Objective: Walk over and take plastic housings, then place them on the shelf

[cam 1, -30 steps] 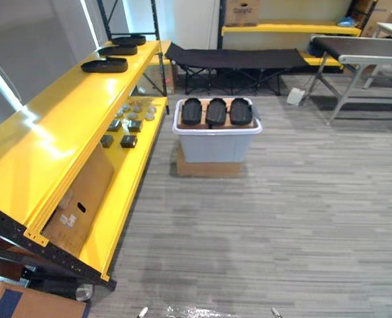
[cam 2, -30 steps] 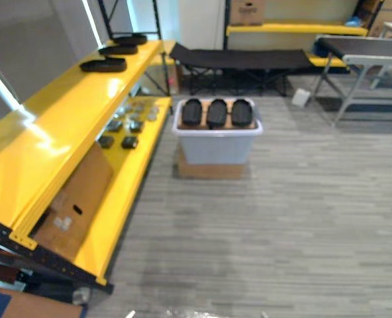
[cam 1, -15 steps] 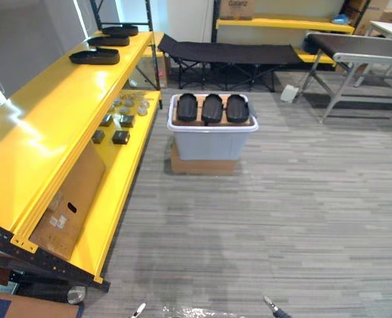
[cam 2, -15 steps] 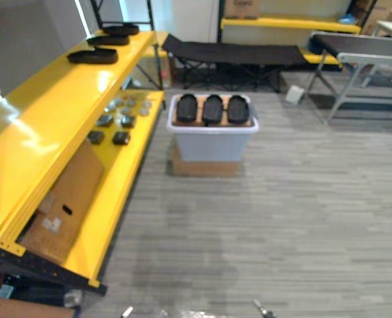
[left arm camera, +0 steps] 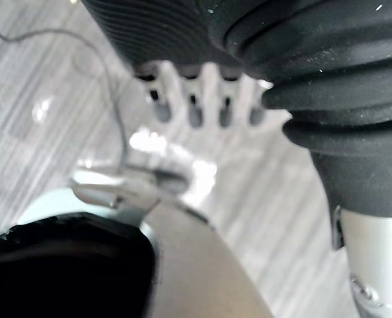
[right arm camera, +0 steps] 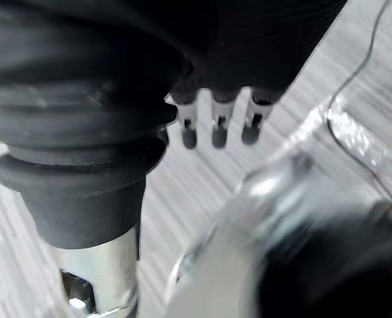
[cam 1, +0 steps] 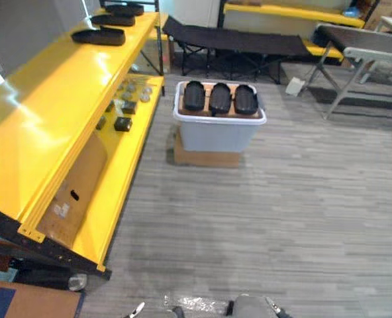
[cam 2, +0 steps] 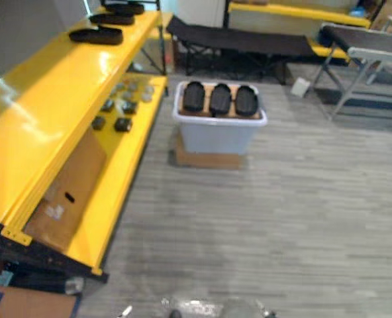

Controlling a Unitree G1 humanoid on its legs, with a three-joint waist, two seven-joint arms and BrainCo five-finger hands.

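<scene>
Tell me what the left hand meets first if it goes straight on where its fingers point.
Probably the grey floor: the left hand hangs with straight fingers aimed down at it, holding nothing, though depth is unclear.

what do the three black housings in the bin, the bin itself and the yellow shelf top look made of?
Housings: matte black, rounded moulded shapes; likely plastic.
Bin: pale grey walls, thick white rim; likely plastic.
Shelf top: glossy yellow with bright glare streaks; probably painted metal, coated board not excluded.
</scene>
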